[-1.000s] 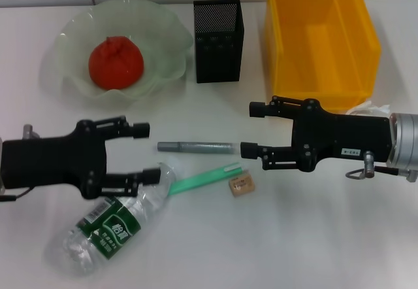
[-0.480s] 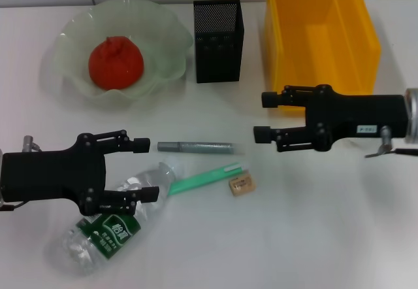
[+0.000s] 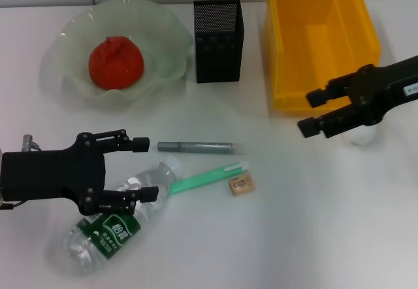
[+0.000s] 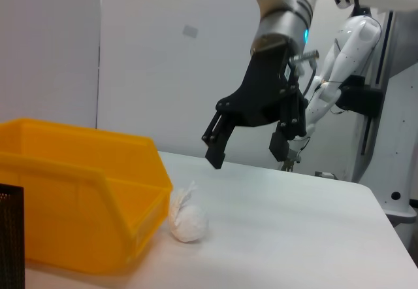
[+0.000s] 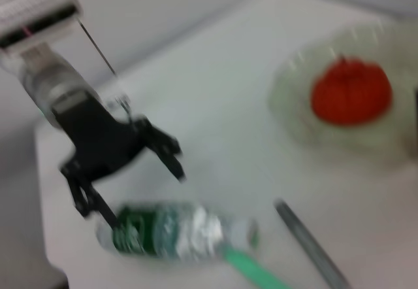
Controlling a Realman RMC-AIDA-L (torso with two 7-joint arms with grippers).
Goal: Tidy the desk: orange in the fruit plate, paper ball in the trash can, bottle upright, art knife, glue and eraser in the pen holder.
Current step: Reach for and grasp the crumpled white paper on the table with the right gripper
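From the head camera I see my left gripper [image 3: 145,169] with its fingers spread, one on each side of the neck of the bottle [image 3: 114,222]. The bottle lies on its side, long axis diagonal, cap end between my fingers and base toward the robot's body. Just past the fingertips lie a grey pen-shaped tool [image 3: 196,147] and a green one [image 3: 206,176], with the eraser [image 3: 241,184] beyond the green one's tip. The orange [image 3: 115,62] sits in the fruit plate [image 3: 163,27], well ahead of this gripper, beside the pen holder [image 3: 219,40]. My right gripper [image 3: 312,112] is spread open and holds nothing, at the near corner of the trash can [image 3: 320,37].

In the left wrist view, the right gripper [image 4: 247,150] hangs open above the table, over the paper ball [image 4: 187,220], which rests on the tabletop touching the trash can's [image 4: 78,191] outer wall.

In the right wrist view, blurred, the left gripper [image 5: 134,194] stands open over the bottle's [image 5: 176,231] label end; the orange [image 5: 351,91] lies in the plate [image 5: 294,99].
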